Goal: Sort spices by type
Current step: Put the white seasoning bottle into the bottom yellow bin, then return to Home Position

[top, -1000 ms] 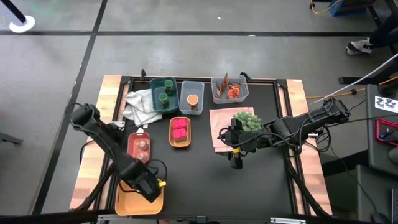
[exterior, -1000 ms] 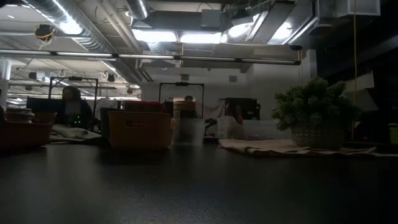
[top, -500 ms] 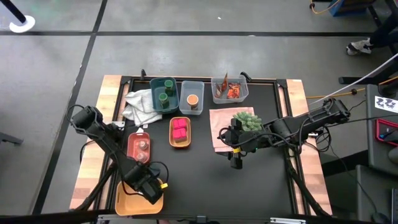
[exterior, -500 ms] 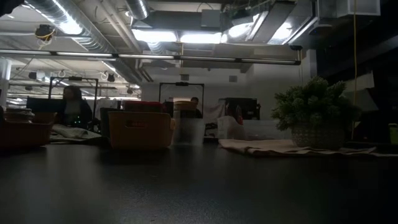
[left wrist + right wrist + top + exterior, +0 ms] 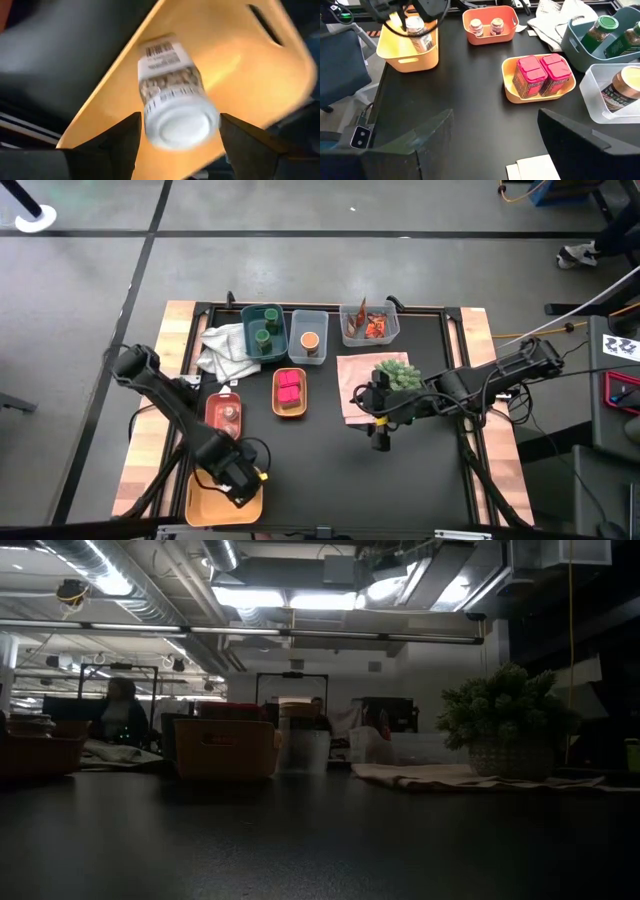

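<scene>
A white labelled bottle (image 5: 172,95) with a white cap sits between the fingers of my left gripper (image 5: 180,120), which is part open around it over the yellow bin (image 5: 215,510) at the table's near left. The right wrist view shows this bottle (image 5: 420,37) inside the bin's opening. My right gripper (image 5: 380,438) is open, high over the table's middle, near the plant. Green-lidded jars (image 5: 263,330), an orange-lidded jar (image 5: 309,342), magenta boxes (image 5: 290,388), pinkish-lidded jars (image 5: 227,415) and red-orange packets (image 5: 370,327) stand in separate bins. My left gripper is part open around the white bottle at its cap end (image 5: 182,125), one finger (image 5: 120,142) on each side. The fingers come from above, pointing down into the yellow bin. The bottle is tilted below them, base toward the bin floor; I cannot tell whether the base touches it.
A spiky green plant (image 5: 395,375) stands on a pink cloth (image 5: 355,395) right of centre. A white cloth (image 5: 228,350) lies crumpled at the far left. The bins line the far edge and the left half. Bare black tabletop (image 5: 320,470) spreads across the near middle.
My left arm has swayed slightly while its gripper stays over the yellow bin, now part open around the bottle.
</scene>
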Controlling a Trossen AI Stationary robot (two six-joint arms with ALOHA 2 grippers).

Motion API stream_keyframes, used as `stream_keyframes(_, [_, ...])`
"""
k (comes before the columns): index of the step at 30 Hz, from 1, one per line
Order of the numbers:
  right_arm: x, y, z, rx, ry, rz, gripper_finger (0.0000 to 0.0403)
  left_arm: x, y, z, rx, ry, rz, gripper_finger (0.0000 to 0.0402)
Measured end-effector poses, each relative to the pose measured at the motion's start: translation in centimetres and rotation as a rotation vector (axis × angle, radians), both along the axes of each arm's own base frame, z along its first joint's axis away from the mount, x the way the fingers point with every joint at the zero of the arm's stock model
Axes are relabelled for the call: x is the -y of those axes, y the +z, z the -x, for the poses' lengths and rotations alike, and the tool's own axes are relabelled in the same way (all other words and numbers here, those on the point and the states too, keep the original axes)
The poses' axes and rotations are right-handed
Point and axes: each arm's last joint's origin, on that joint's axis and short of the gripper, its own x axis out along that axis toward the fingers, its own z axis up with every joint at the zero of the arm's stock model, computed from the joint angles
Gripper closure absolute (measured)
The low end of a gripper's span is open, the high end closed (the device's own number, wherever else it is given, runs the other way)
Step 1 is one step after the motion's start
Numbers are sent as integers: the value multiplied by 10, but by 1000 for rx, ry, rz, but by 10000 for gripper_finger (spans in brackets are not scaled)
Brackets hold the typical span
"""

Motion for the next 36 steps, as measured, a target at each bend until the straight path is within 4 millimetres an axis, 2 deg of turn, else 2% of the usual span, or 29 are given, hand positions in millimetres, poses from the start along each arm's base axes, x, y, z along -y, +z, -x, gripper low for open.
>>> stream_keyframes(5, [3,6,7,9,22,32,113,-13,31,13,91,17,32,153])
stream_keyframes(10, [10,19,22,37,77,126,113,-37,64,34,205,25,26,153])
stream_keyframes(14, [17,33,40,80,94,170,113,-63,89,55,286,-68,38,153])
stream_keyframes(21, [32,46,76,48,169,312,114,-86,116,82,447,-152,83,153])
stream_keyframes(24, [37,43,87,-18,172,322,114,-94,120,83,589,-227,-42,153])
stream_keyframes(30, [49,47,112,-56,84,285,114,-120,141,73,971,-380,-444,153])
stream_keyframes(33, [55,49,128,-41,52,248,114,-134,156,71,1119,-455,-532,153])
stream_keyframes(36, [61,38,141,16,36,246,114,-149,168,73,1227,-492,-563,153])
